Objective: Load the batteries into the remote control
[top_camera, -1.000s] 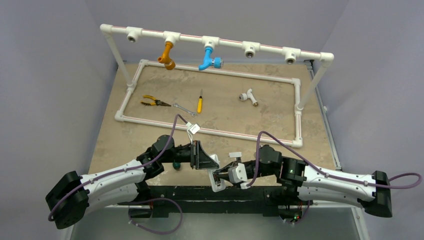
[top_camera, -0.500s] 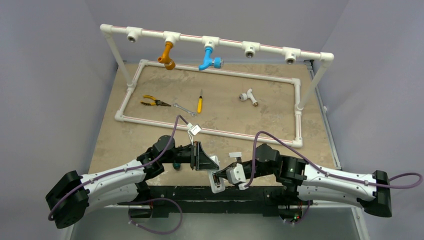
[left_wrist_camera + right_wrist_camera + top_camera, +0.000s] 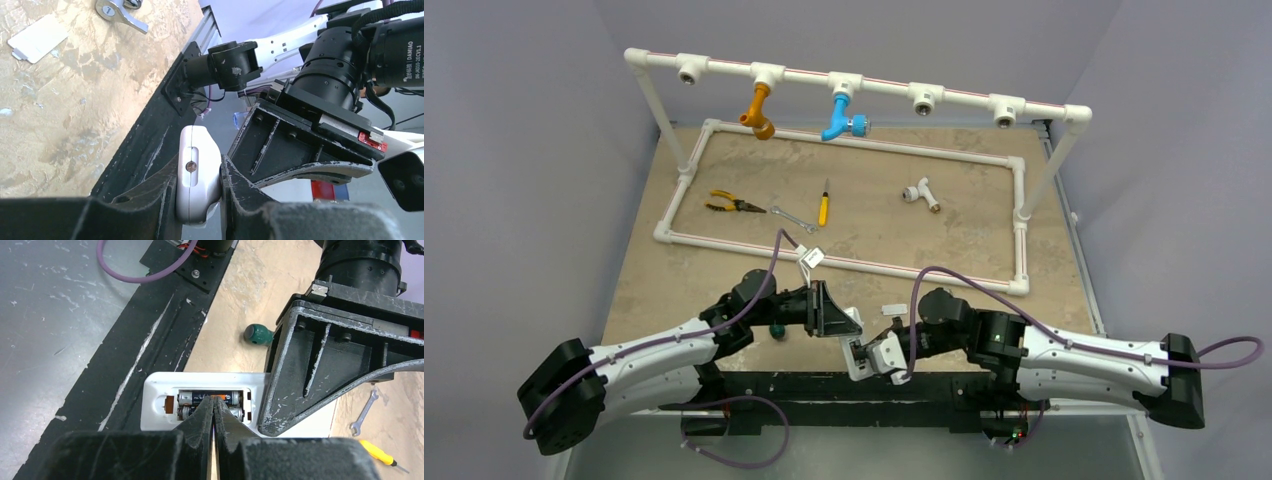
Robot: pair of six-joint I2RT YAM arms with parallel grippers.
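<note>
My left gripper (image 3: 199, 172) is shut on the white remote control (image 3: 196, 176), holding it by its sides above the table's near edge; both also show in the top view, the gripper (image 3: 844, 325) and the remote (image 3: 859, 360). In the right wrist view the remote's back (image 3: 155, 390) faces the camera with its bay open. Two dark batteries lie in it side by side, one above (image 3: 195, 397) and one below (image 3: 186, 411). My right gripper (image 3: 214, 404) is shut and empty, its tips against the batteries in the bay.
The small flat white cover (image 3: 37, 31) lies on the table beside a silver fitting (image 3: 120, 7). A green-handled tool (image 3: 257, 335) lies near the black front rail (image 3: 150, 350). Pliers (image 3: 729, 205), wrench (image 3: 792, 218), yellow screwdriver (image 3: 823, 208) and pipe tee (image 3: 921, 192) lie inside the PVC frame (image 3: 864, 264).
My right gripper has closed at the remote, with its shut tips on the battery bay. The left arm and remote have barely moved.
</note>
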